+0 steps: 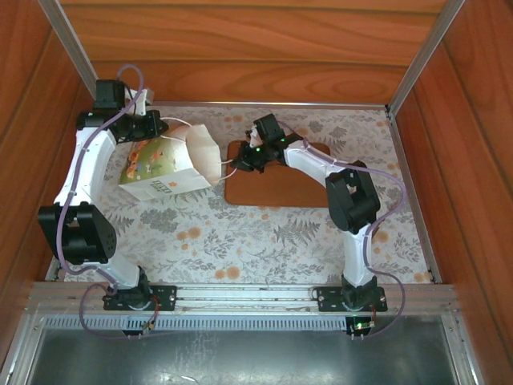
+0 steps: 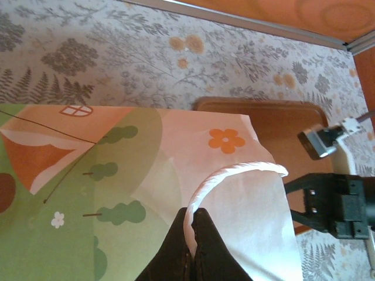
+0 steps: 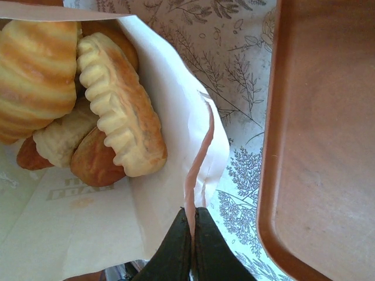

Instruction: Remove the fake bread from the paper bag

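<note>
illegible green lettering [image 1: 163, 187] on white side of paper bag [image 1: 159, 160]

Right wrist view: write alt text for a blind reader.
The right gripper pinches the bag's handle, with golden-brown fake bread piled inside the open bag at upper left. A brown tray lies at right on a floral tablecloth.

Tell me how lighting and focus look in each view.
Top external: even, soft light, sharp throughout; the white inside of the paper bag is nearly washed out. Left wrist: the bag's print is crisp, the left gripper a dark shape with little detail. Right wrist: the fake bread is sharp and warmly lit, the right gripper near-black.
</note>
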{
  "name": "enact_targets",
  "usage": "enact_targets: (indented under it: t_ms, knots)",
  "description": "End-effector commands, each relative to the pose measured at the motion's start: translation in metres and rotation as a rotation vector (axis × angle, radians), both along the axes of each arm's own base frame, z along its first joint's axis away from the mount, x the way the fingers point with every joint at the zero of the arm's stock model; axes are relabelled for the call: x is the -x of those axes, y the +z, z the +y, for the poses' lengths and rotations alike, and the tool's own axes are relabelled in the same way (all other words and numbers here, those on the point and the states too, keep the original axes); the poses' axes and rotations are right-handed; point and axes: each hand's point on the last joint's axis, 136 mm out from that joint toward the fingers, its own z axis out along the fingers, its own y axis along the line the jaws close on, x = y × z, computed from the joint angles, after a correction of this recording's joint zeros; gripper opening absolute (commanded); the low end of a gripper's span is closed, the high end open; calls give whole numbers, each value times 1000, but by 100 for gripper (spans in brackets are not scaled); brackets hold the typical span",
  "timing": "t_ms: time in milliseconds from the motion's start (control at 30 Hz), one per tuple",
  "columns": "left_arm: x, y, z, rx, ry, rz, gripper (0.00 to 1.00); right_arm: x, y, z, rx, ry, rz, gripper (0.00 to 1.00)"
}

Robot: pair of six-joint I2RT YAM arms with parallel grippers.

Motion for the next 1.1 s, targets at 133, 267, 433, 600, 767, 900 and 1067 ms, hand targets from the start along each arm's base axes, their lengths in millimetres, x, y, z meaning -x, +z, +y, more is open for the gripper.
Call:
enact_targets:
  t_ms: [133,267,433,600,767,900,1067]
  knots:
    - [11,9,-20,125,-45,29,0,9,-23,3,-2,-7,67,9]
    - [11,10,-27,149,-44,41,0,13,-32,-1,16,-17,78,12]
    - [12,12,-28,173,-30,46,0,19,-34,-6,28,-7,82,24]
    - [15,19,-35,211,-54,38,0,22,-21,-23,89,-15,23,41]
    - [21,27,-52,268,-124,35,0,25,-7,-62,221,-71,-46,56]
    - [24,29,-68,303,-182,45,0,29,12,-95,316,-115,-114,58]
    - [24,23,-82,318,-218,72,0,36,39,-152,442,-237,-198,60]
